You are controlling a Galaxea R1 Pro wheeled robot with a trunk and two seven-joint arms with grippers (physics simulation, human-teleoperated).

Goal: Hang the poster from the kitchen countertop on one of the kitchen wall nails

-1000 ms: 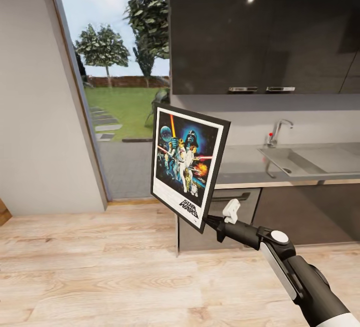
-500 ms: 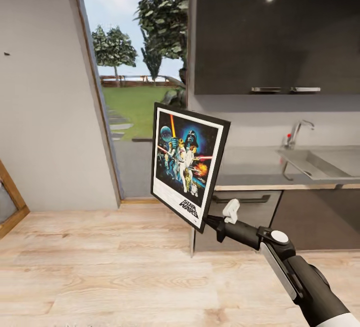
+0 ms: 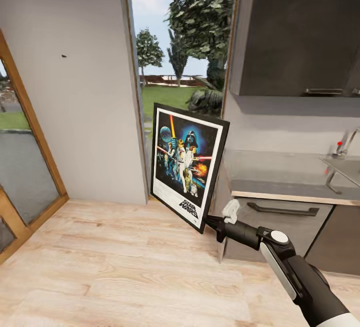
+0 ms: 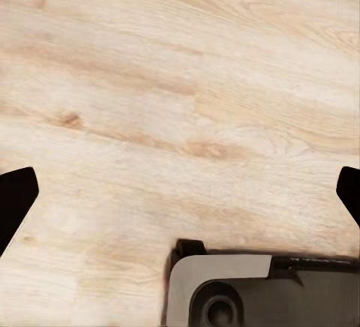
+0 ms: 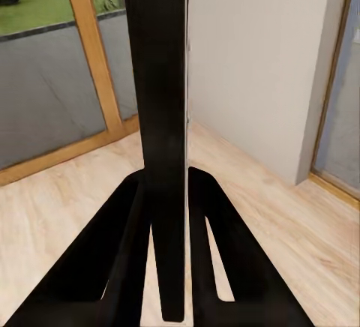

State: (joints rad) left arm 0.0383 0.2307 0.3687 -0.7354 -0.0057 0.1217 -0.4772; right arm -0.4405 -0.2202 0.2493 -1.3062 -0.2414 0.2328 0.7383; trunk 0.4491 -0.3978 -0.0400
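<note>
Far left in head view, a wood-framed glass door (image 3: 22, 167) with grass outside, then a plain grey wall (image 3: 85, 117) carrying one small dark nail (image 3: 64, 56) high up, well apart from anything else. Next, a tall glazed opening (image 3: 175, 67) showing trees and lawn. Centre: the black-framed rectangular poster (image 3: 187, 164) with white inner border, blue space-film art and "STAR WARS" lettering, held in the air above the light wood plank floor (image 3: 110, 267), roughly upright and tilted, not touching wall or counter. Its lower right corner is pinched by the right gripper (image 3: 216, 223), black fingers on a black and white arm reaching in from lower right. Right wrist view: the gripper (image 5: 166, 192) has both black fingers (image 5: 124, 237) pressed against the poster's thin black edge (image 5: 154, 79), narrow grip, clamped on the frame. Right of the poster, the grey brushed-metal kitchen countertop (image 3: 280, 174) over dark cabinets, dark glossy upper cabinet (image 3: 300, 32) above, chrome faucet (image 3: 345, 144) at far right edge. Left wrist view: left gripper (image 4: 180, 207) points at bare plank floor (image 4: 180, 79), black fingertips (image 4: 15, 196) at opposite frame edges, spread wide, holding nothing.
</note>
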